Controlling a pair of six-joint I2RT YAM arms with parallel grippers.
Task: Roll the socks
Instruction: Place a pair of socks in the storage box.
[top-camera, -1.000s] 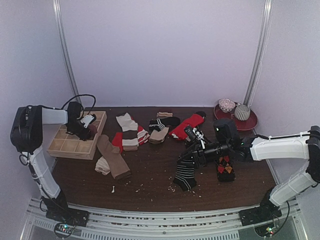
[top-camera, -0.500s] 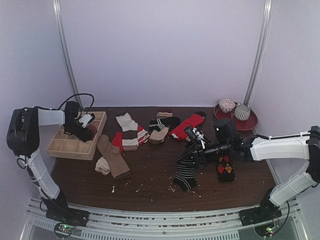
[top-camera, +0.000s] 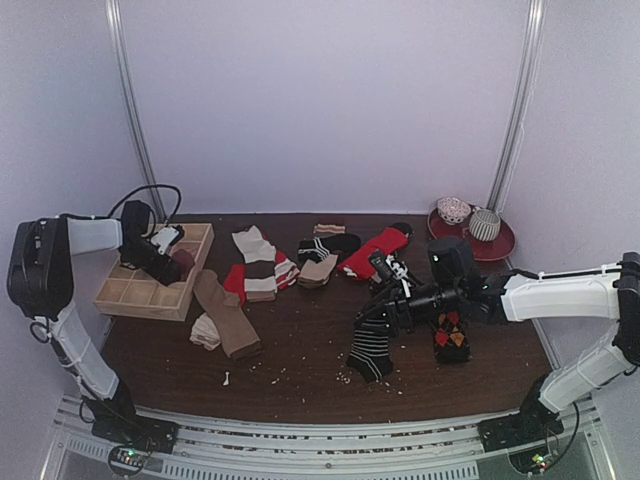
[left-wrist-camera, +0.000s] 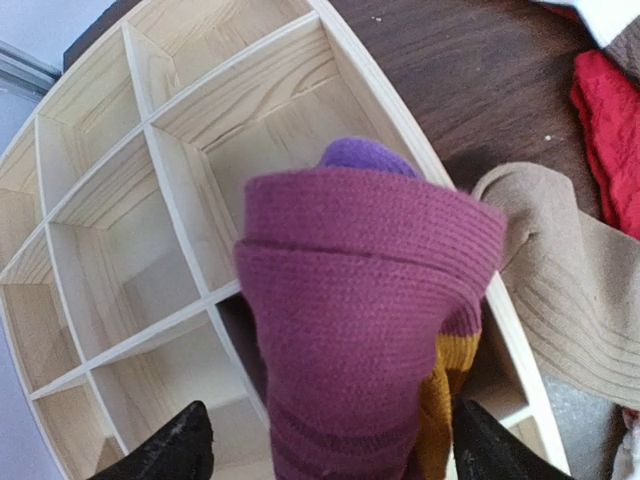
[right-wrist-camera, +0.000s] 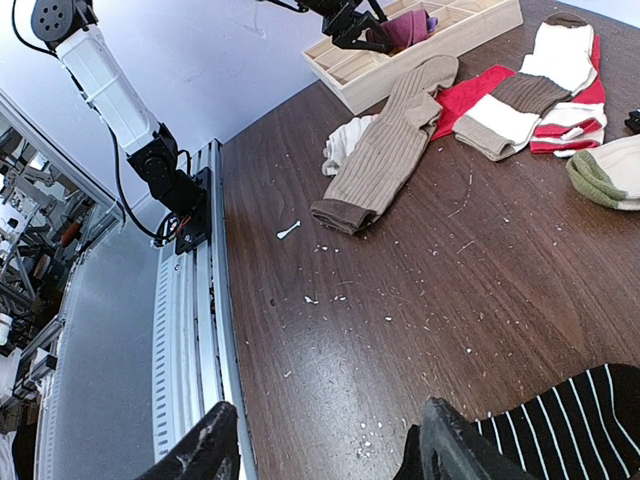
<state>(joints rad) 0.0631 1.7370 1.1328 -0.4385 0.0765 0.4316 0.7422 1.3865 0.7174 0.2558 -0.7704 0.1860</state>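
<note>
My left tool (left-wrist-camera: 325, 445) hangs over the wooden tray (top-camera: 140, 304) at the far left of the desk (top-camera: 300, 345). Its two fingers stand wide apart and it has hold of nothing. Between them is the rolled sock (left-wrist-camera: 370, 300), magenta-purple with an orange part. It sits in a compartment along the tray's right-hand side and bulges above the dividers. In the wrist view one finger is clearly off the fabric. The other is just beside the orange part, and I cannot tell whether it touches.

My right tool (right-wrist-camera: 330, 440) is low over the middle right of the desk, with its fingers spread and bare wood showing between them. The black-and-white striped sock (top-camera: 370, 350) lies flat right by one fingertip, and a bit of it is in the gap.

The argyle sock (top-camera: 450, 335) lies just to the right of the striped one. The long tan sock (top-camera: 228, 320) lies near the tray, its end overlapping a small cream one (top-camera: 205, 332). Farther back, the cream-and-red striped socks (top-camera: 258, 265), a dark striped pair (top-camera: 325, 245) and the red sock (top-camera: 375, 250) lie loosely in a row. A red plate (top-camera: 500, 245) sits in the far right corner.
</note>
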